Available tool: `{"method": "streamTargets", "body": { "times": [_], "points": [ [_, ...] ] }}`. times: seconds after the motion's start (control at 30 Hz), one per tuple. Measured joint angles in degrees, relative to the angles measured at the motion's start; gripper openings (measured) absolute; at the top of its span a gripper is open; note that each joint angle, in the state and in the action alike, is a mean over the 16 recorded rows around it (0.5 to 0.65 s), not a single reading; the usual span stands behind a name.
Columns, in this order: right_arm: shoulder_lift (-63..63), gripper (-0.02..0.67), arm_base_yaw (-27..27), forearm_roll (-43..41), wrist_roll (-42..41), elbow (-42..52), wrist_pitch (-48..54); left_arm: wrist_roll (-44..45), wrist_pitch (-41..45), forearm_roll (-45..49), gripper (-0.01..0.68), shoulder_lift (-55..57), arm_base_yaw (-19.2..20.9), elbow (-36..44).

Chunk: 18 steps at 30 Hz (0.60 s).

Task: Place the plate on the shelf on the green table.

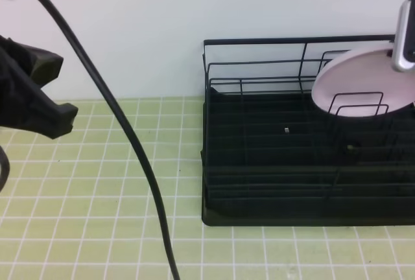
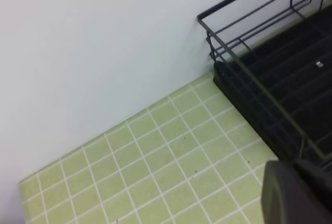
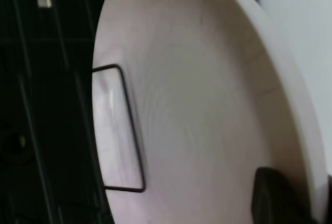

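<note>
You are at the step of setting the plate (image 1: 363, 85) into the rack (image 1: 272, 163). The pink plate is tilted over the right part of the rack, near its back rail, with its hollow side facing forward. Its low edge sits right by the bent wire dividers (image 1: 358, 104). From these views you cannot tell if the plate already rests on the wires or just hangs close to them.

Your right gripper (image 3: 290, 203) is pressed together, pinching the rim of the plate; a dark finger lies on the plate's face in the right wrist view.

Your left gripper (image 1: 48, 95) is pressed together with nothing in it. It waits over the green counter (image 1: 97, 183), well left of the rack. A black cable (image 1: 130, 137) hangs across the counter near it.

Next, you likely need to lower the plate so its edge slips into a gap between the dividers. Keep it leaning, not flat. Let go only when the wires hold it up. Go slowly, since the plate could slide or tip if the edge misses the gap.
</note>
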Motion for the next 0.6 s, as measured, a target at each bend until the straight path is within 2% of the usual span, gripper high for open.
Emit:
{"method": "streamTargets", "body": {
  "times": [0.33, 0.47, 0.6],
  "points": [
    [3.9, 0.011, 0.0, 2.7, -0.8, 0.0, -1.5, -1.0, -0.6, 0.1, -0.002, 0.0, 0.0, 0.0],
    [4.7, 0.053, 0.0, 4.4, -0.8, 0.0, -1.9, -1.0, -0.7, 0.1, -0.003, 0.0, 0.0, 0.0],
    [5.1, 0.125, 0.0, 5.7, -0.7, 0.0, -2.3, -1.0, -0.8, 0.1, -0.003, 0.0, 0.0, 0.0]
  ]
}}
